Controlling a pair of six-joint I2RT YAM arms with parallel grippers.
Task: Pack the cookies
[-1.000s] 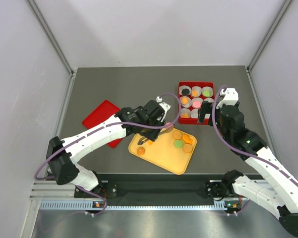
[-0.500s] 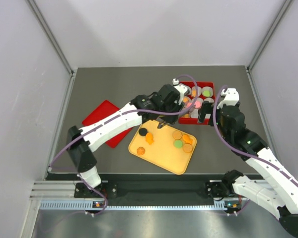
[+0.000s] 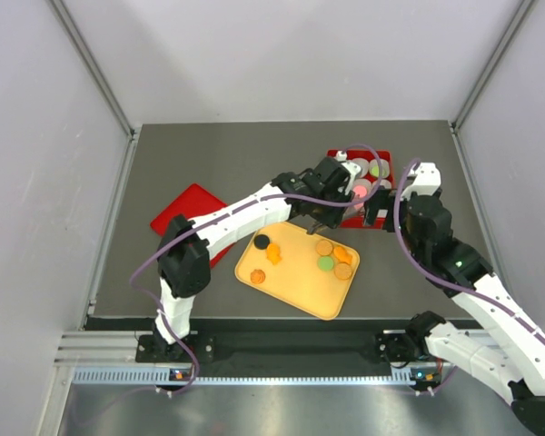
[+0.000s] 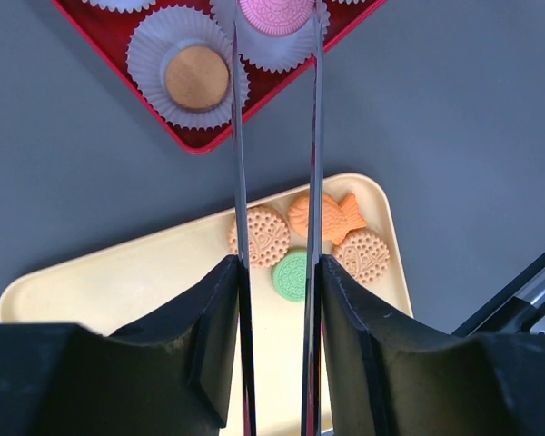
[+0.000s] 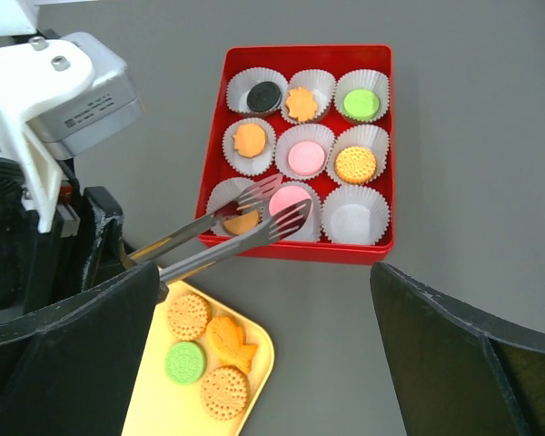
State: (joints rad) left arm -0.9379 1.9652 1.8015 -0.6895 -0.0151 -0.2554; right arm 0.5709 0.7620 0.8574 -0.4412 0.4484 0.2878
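Note:
My left gripper point(image 4: 277, 263) is shut on a pair of metal tongs point(image 5: 220, 234) that reach from over the yellow tray point(image 3: 295, 292) to the red box point(image 5: 304, 52). A pink cookie point(image 4: 274, 14) sits between the tong tips, at the paper cup in the middle of the box's near row. Whether it rests in the cup I cannot tell. Other cups hold black point(image 5: 265, 94), orange point(image 5: 250, 139), green point(image 5: 361, 103) and pink point(image 5: 306, 156) cookies. More cookies lie on the tray, among them a green one point(image 4: 291, 275) and a black one point(image 3: 262, 241). My right gripper point(image 5: 263, 272) hangs open beside the box, holding nothing.
One paper cup point(image 5: 356, 218) in the box's near right corner has nothing in it. A red lid point(image 3: 186, 213) lies on the table left of the tray. Grey walls stand on three sides of the dark table.
My left arm has swung right from the tray's left part to the red box, carrying the tongs and the pink cookie. The right arm has stayed in place.

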